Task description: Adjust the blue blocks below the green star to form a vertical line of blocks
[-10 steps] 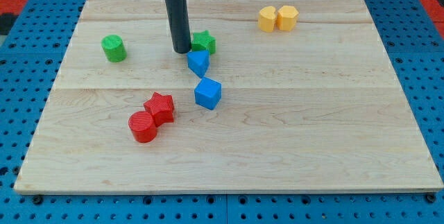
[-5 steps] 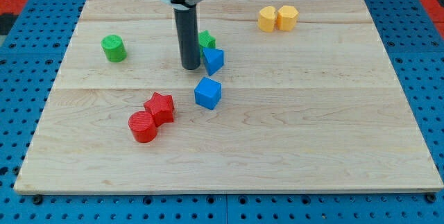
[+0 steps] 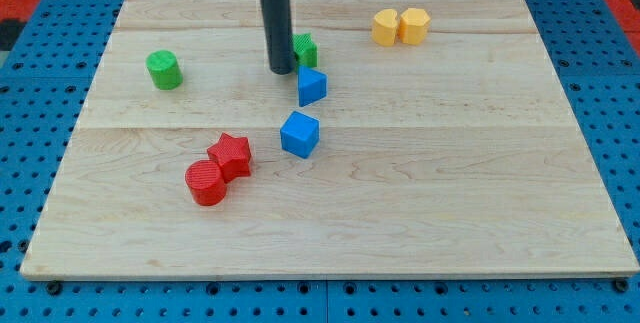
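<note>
The green star (image 3: 305,50) lies near the top middle of the wooden board (image 3: 450,163), partly hidden behind my rod. My tip (image 3: 281,70) rests just left of the star and up-left of the upper blue block (image 3: 312,87), a little apart from it. The lower blue cube (image 3: 299,134) lies below that, slightly to the left. The two blue blocks run roughly downward from the star, not touching each other.
A green cylinder (image 3: 163,69) sits at the left. A red star (image 3: 231,154) and a red cylinder (image 3: 206,183) touch at lower left. Two yellow blocks (image 3: 400,26) sit together at the top right.
My tip pushed the upper blue block rightward, then drew back beside the green star. The lower blue cube has not moved.
</note>
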